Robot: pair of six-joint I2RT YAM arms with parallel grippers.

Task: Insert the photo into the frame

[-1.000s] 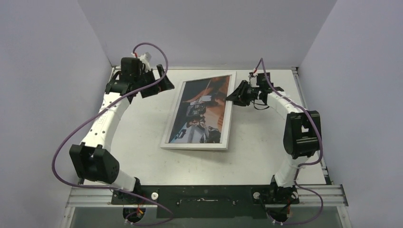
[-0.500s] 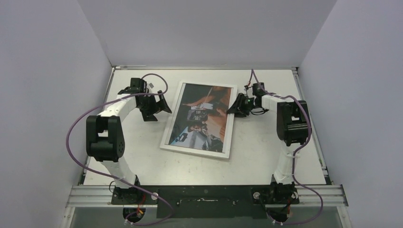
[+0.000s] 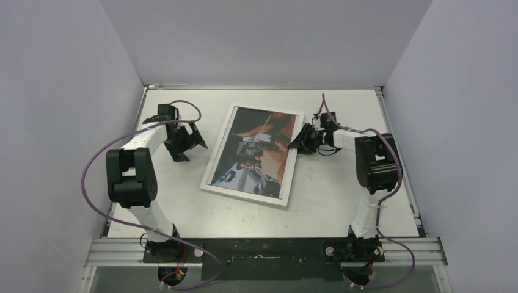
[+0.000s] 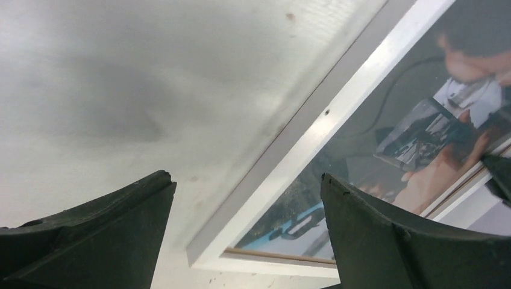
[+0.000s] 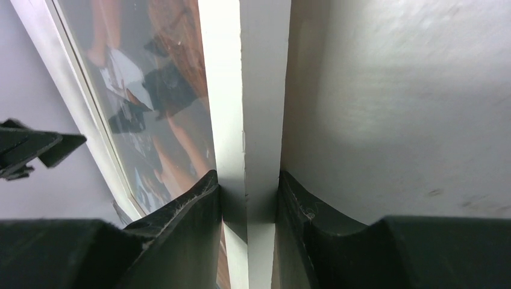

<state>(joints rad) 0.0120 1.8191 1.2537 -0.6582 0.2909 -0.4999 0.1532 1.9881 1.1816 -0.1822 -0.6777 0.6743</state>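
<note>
One frame (image 5: 223, 90) | holds photo (image 3: 256, 152) (face up) | right end effector (image 5: 247, 177) clamps edge

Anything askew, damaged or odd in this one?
The frame lies skewed to the table edges, photo showing in it. The right claw pinches its right rail; the left claw stands open beside it. No damage visible.

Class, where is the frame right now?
In the top view, the frame sits centrally, beside the left gripper, its right edge clamped by the right gripper.

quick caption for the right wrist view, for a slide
Right gripper clamped on the frame edge, photo visible under its pane, table alongside.
</note>
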